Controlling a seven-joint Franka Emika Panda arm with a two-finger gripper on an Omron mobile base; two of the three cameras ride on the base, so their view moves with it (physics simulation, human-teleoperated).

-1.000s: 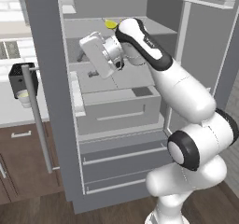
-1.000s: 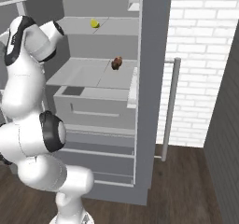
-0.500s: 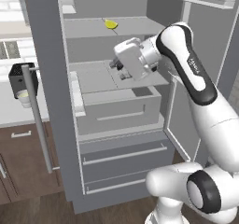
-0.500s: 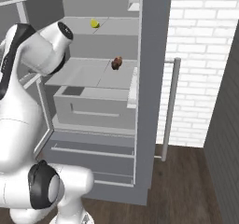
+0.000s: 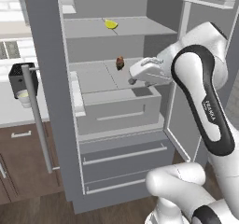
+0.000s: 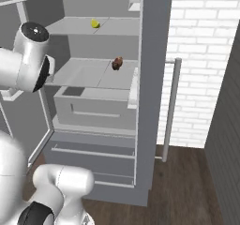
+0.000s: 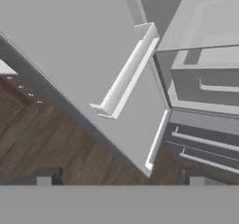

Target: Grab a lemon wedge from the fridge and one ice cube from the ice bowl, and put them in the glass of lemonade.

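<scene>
The fridge (image 5: pixel 51 78) stands open; the lemon wedge (image 5: pixel 110 24) lies on its top shelf, upper centre of the left base view. The gripper (image 5: pixel 135 77), jaws spread wide and empty, sits right of centre, beside the small brown lump (image 5: pixel 120 62).

Likely a kitchen: fridge (image 5: pixel 51 97), cabinets (image 5: pixel 18 162).

one fridge (image 5: pixel 51 78), one lemon wedge (image 5: pixel 110 24), one brown lump (image 5: pixel 120 62), two drawers (image 5: pixel 123 154)

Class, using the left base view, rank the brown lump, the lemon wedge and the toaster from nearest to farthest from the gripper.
From the gripper:
1. Brown lump, on the middle shelf just beside it.
2. Lemon wedge, on the shelf above.
3. Toaster, on the counter far left, outside the fridge.
</scene>
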